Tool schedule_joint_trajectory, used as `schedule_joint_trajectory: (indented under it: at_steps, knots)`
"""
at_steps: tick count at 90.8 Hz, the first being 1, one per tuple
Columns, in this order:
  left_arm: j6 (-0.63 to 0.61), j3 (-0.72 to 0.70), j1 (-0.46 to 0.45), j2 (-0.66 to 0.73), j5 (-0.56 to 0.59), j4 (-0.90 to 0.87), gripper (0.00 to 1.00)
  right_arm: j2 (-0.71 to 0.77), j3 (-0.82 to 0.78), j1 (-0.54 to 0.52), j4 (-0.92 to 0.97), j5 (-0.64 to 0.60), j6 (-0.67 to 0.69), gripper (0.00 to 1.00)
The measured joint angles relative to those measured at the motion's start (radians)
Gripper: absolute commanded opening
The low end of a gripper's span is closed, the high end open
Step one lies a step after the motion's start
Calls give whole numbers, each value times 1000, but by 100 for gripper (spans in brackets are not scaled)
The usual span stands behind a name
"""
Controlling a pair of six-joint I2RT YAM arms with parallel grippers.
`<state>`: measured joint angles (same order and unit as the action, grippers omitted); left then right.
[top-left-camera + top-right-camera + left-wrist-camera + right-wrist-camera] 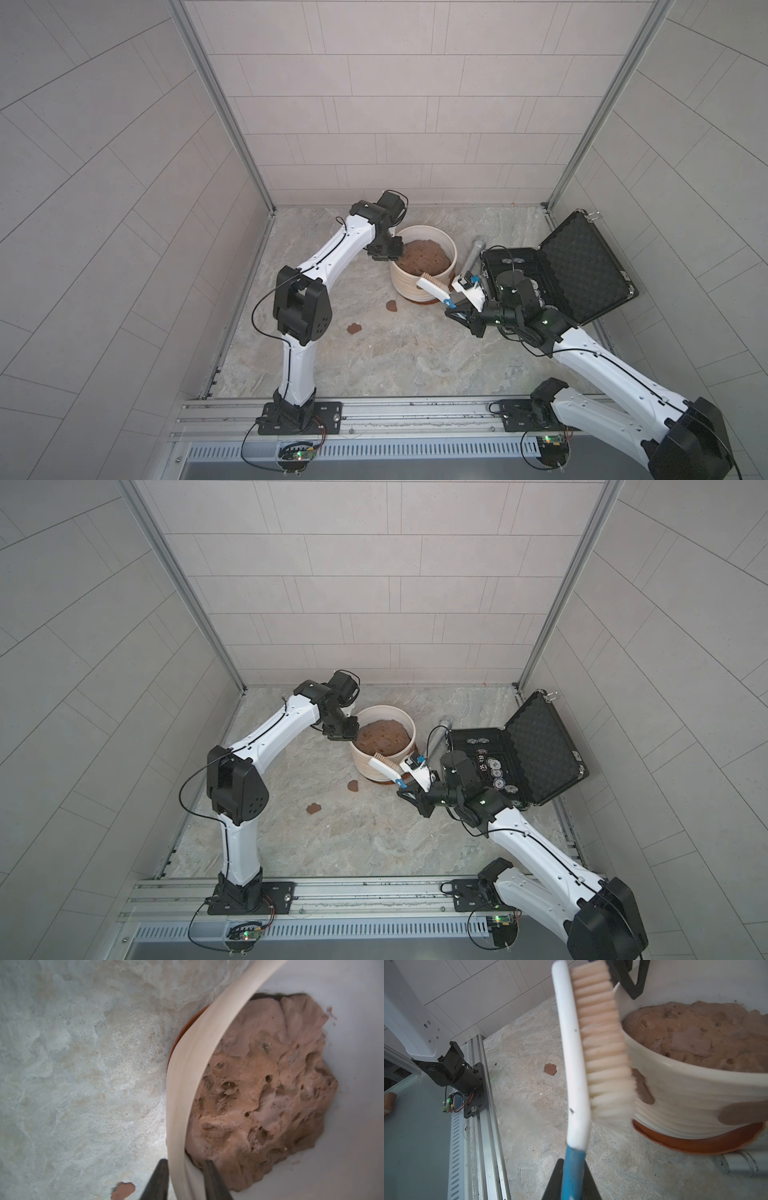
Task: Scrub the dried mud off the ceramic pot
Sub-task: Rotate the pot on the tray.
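Left gripper (185, 1161): closest to the lens in the left wrist view. One finger is outside the rim and one inside, both set against the wall as far as can be seen, so I read it as clamped on the pot.
Ceramic pot (405, 286): stands upright on the table (395, 353) between the two arms, toward the back wall.
Pot handling: judged stiff, brittle and heavy because it is filled. The ribbing should give the bristles purchase, but the pot could turn or slide on its base under a sideways push.
Where to hold: the thick rim, on the side away from the scrubbing. That is where the left fingers sit.
Dried mud (642, 1088): a flat reddish-brown patch on the outer wall facing the right arm. A second patch (741, 1113) lies further round.
Mud handling: thin and probably brittle, likely to flake off whole.
Brush (571, 1043): white head and pale bristles (604, 1043), which lie against the wall just beside the nearer patch. Their tips are blurred.
Right gripper (573, 1165): shut tight on the brush's blue handle.
Soil mound (424, 257): lumpy and brown, fills the pot below the rim.
Saucer (695, 1142): reddish-brown, under the pot.
Loose mud patches (391, 306): two lie on the table near the pot, apart from it.
Metal cylinder (473, 253): lies just beside the pot, on the right arm's side.
Black case (582, 257): open with a foam lid, beyond the cylinder.
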<state>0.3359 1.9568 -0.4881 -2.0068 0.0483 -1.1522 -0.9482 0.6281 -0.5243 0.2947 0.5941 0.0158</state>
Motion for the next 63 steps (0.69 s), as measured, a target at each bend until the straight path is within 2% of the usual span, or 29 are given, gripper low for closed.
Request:
schedule_joint_trajectory:
  at_steps: [30, 48, 63]
  knots:
    - [-69, 200, 0, -117, 19, -107, 16, 3, 0, 0, 9, -24, -1, 0]
    - [-202, 348, 6, -204, 5, -168, 13, 4, 0, 0, 12, 3, 1, 0]
    - [-301, 359, 15, -210, -44, -166, 9, 4, 0, -2, 13, 39, 8, 0]
